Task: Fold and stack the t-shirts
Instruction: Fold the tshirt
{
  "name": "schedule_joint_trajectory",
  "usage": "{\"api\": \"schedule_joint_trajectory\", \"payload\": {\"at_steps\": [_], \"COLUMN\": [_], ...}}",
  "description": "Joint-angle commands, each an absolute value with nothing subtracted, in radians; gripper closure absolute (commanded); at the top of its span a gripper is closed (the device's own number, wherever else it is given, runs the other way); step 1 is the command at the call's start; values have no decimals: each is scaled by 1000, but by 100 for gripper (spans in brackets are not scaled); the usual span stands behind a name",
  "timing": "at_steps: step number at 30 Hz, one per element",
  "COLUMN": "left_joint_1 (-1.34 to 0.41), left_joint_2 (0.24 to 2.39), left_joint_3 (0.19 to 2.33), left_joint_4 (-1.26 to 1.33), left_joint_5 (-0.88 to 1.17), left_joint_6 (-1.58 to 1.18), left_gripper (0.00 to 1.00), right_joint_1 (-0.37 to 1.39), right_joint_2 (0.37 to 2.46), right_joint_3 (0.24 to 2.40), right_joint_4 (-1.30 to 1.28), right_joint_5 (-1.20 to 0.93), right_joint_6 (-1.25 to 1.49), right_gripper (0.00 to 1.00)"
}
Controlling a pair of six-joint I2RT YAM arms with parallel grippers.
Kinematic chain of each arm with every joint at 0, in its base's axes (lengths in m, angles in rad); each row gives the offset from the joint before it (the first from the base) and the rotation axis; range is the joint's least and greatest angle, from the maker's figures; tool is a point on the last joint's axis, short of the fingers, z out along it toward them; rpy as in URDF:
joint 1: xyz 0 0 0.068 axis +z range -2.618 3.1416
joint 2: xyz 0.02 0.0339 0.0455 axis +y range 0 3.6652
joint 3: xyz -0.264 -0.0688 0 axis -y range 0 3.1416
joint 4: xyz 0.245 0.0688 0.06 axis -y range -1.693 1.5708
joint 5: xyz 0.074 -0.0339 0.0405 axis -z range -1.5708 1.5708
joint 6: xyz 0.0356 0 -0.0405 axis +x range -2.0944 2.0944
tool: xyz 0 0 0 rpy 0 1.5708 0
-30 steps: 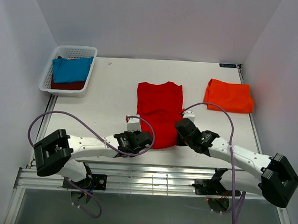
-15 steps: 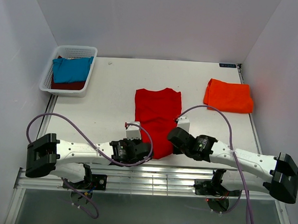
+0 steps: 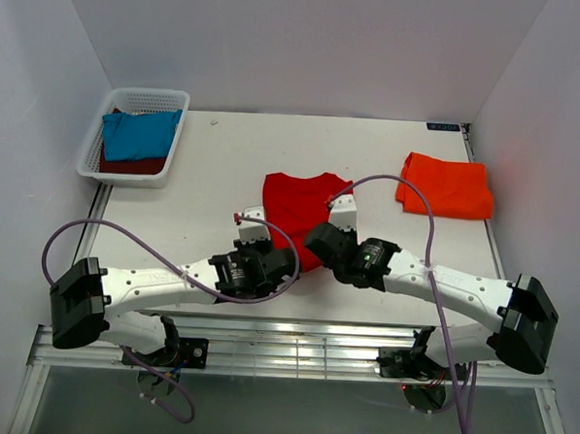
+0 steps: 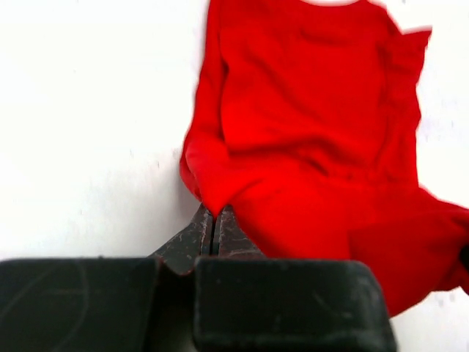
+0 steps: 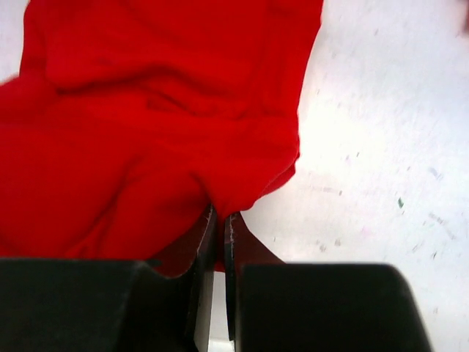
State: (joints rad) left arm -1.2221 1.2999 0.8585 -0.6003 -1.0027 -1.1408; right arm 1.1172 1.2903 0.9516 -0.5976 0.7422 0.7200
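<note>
Since the red t-shirt looks soft, light and floppy, we judge its hem corners the best holds, where the left gripper and right gripper each pinch it.

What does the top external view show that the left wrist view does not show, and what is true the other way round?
Only the top external view: the white basket holding a teal-blue t-shirt over a dark maroon one, the folded orange-red t-shirt at the far right, and the right gripper at the near edge of the red t-shirt.
Only the left wrist view: the left gripper, seen close, shut on a pinch of red cloth.
Both: the red t-shirt, its near part lifted off the white table.
</note>
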Motion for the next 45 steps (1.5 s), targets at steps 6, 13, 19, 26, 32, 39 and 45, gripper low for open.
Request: {"api": "schedule_joint_trajectory", "payload": {"at_steps": [6, 13, 19, 26, 32, 39, 45], "left_joint_1": [-1019, -898, -827, -767, -718, -644, -620], "left_joint_2": [1301, 1468, 1571, 1670, 1768, 1879, 1878], "left_joint_3": [762, 841, 900, 971, 1026, 1110, 1271], "left_joint_4": [64, 214, 271, 298, 299, 295, 265], "left_joint_5": [-947, -839, -787, -701, -670, -730, -928], "left_joint_6": [-580, -488, -448, -428, -426, -440, -420], "left_gripper": [100, 100, 100, 100, 100, 100, 7], "right_joint_1": [931, 804, 738, 689, 664, 614, 595], "right_joint_2": [1425, 1522, 1595, 1692, 1804, 1954, 1959], "right_joint_3": [1043, 1089, 1147, 1232, 1273, 1393, 1517], "right_joint_4": [-324, -169, -89, -63, -29, 86, 210], "right_joint_5": [835, 790, 746, 703, 684, 722, 899], "right_joint_6": [437, 299, 213, 149, 121, 87, -23], "right_gripper": [92, 92, 92, 92, 92, 92, 44]}}
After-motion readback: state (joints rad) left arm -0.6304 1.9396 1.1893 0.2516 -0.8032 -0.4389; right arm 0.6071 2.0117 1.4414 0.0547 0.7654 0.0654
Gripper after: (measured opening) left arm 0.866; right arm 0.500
